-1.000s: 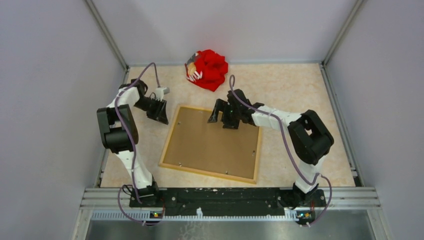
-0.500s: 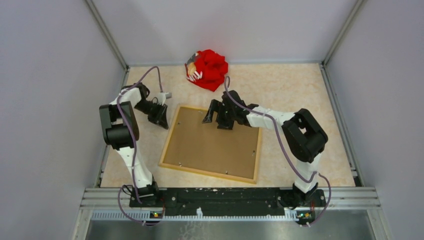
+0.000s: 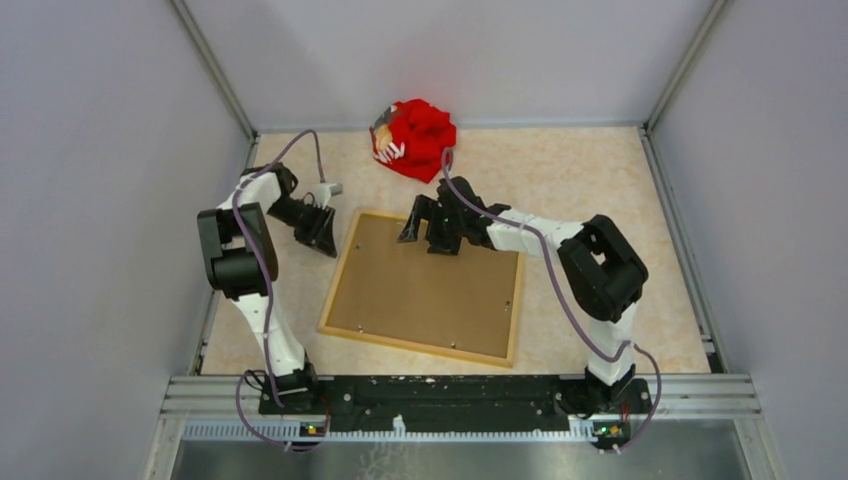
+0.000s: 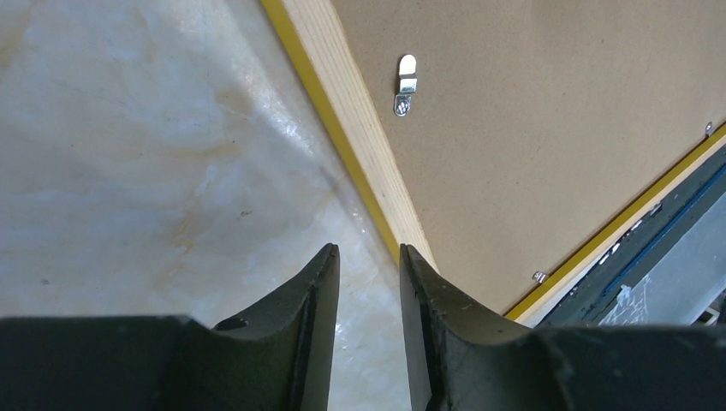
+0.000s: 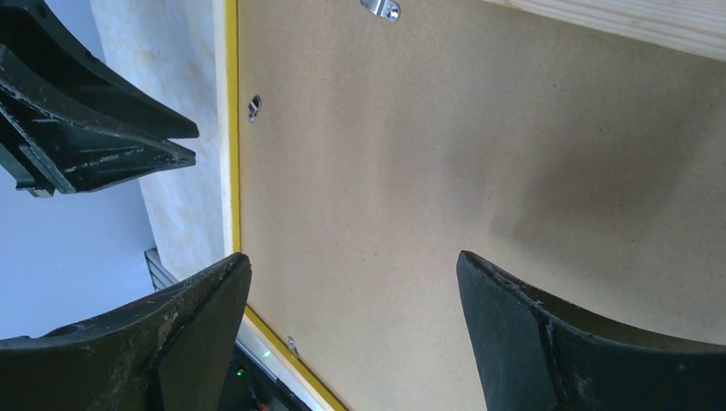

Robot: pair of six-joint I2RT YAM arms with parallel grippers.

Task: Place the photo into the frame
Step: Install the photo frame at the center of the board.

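The frame [image 3: 338, 283] lies face down on the table, its light wood reverse up and its yellow edge showing in the left wrist view [image 4: 330, 111]. A plain brown backing board [image 3: 430, 290] fills it. The photo is hidden. My left gripper [image 3: 318, 228] is beside the frame's far left corner, over the table. Its jaws [image 4: 368, 253] are a narrow gap apart and empty. My right gripper [image 3: 425, 236] hovers over the backing board [image 5: 428, 154] near the frame's far edge, wide open [image 5: 353, 257] and empty.
A red crumpled cloth item [image 3: 418, 138] lies at the back of the table. Small metal clips [image 4: 405, 84] sit along the frame's inner edge. My left gripper's fingers [image 5: 86, 128] show in the right wrist view, beyond the frame's yellow edge [image 5: 231, 128]. Grey walls enclose the table.
My right gripper has moved left along the frame's far edge, over the backing board. My left gripper has shifted slightly near the frame's far left corner.
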